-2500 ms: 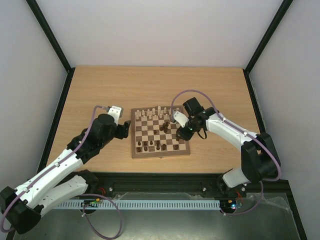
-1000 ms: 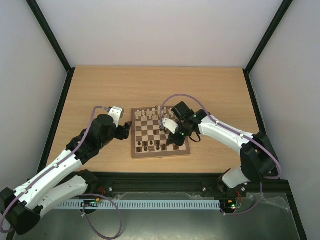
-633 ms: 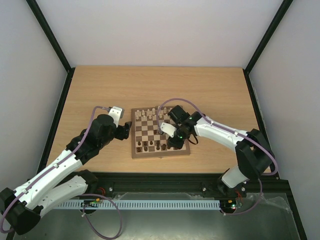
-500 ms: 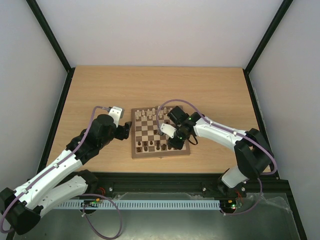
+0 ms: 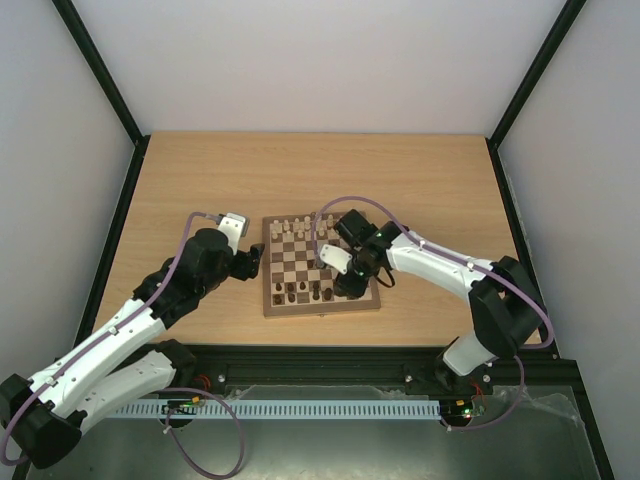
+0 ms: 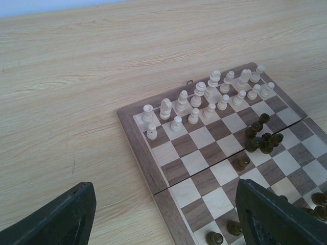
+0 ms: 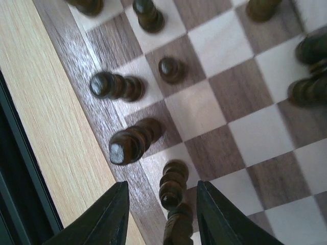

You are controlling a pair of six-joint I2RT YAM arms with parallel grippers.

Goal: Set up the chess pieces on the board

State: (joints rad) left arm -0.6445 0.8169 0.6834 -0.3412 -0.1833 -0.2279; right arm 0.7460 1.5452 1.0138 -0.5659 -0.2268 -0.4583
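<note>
The board (image 5: 320, 308) lies on the table (image 5: 200, 180) between the two arms. Pale pieces (image 5: 305, 227) occupy the two far rows. Dark pieces (image 5: 300, 292) stand along the near rows, and a loose dark cluster (image 6: 260, 140) sits toward the middle of the board. Left gripper (image 5: 252, 262): positioned just beside the left border of the board, jaws spread wide. In the left wrist view its fingers (image 6: 61, 219) frame the left side of the board, and nothing is held. Right gripper (image 5: 345, 287): positioned low over the near right part of the board. In the right wrist view its two fingers are parted to either side of one dark piece (image 7: 172, 186), which stands on a square beside the board's border. A gap is visible on each side of this piece, and neither finger is seen touching it. Other dark figures stand on the neighbouring squares.
</note>
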